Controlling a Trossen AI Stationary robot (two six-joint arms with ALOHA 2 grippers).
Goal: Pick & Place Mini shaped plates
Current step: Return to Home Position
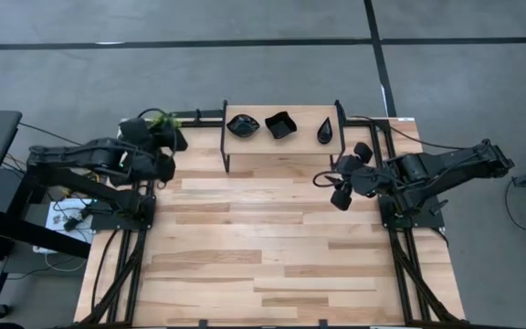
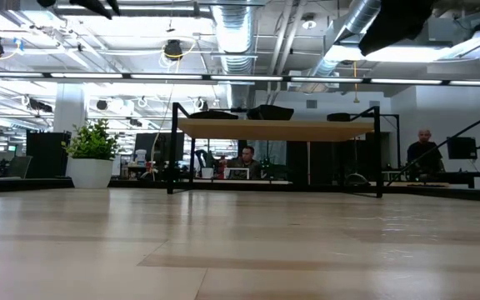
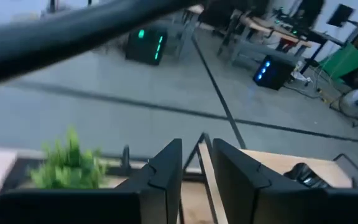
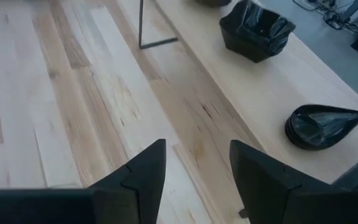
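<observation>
Mini shaped plates (image 1: pixel 280 125) nested by shape in three stacks on the shelf (image 1: pixel 281 146), saving room. Right gripper (image 4: pixel 197 144) near the shelf's right end, spread wide, empty. Left gripper (image 3: pixel 196 149) beside the plant (image 1: pixel 160 118), slightly parted, empty.

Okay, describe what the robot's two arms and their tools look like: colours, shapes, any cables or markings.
The left arm and right arm are both dark, nearly black, built of chunky jointed segments. Black cables trail from each base along the sides of the table. The left tool and right tool each have two flat matte black fingers with angular, stepped tips. No markings are readable.
</observation>
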